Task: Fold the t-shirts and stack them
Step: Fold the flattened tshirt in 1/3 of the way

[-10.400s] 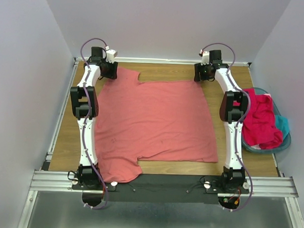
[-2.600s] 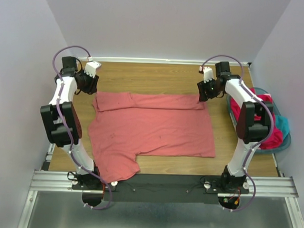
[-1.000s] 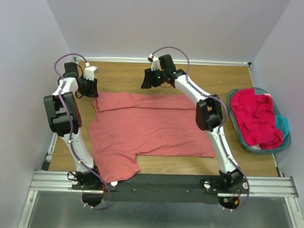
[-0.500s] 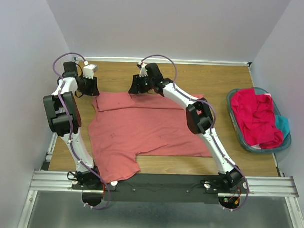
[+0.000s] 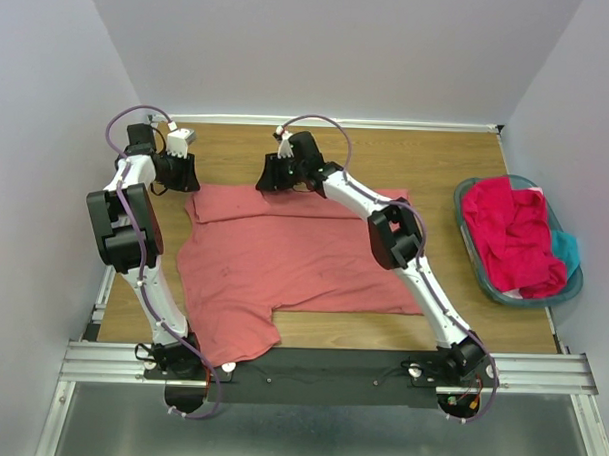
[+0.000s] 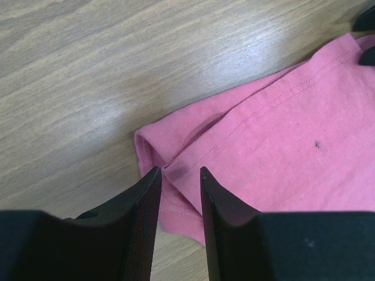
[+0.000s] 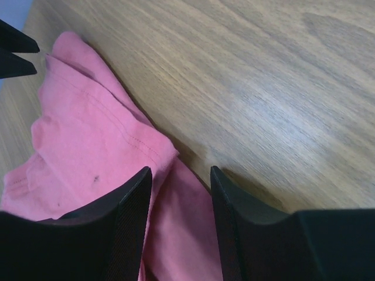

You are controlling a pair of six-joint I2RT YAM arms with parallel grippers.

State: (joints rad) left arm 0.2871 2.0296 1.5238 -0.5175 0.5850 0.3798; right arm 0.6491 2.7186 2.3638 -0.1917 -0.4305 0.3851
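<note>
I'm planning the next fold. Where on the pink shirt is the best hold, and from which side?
Probably take the pink shirt by its far doubled edge, near the left corner, coming down from the far side: there the layers end on bare table, so one finger can slip under.

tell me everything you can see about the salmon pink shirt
The salmon-pink t-shirt is soft cloth with stitched hems, lying flat on the wooden table. Its far edge is folded back into a band, and one sleeve sticks out at the near left. The left gripper stands over the fold's left corner and the right gripper over mid-fold, both open.
</note>
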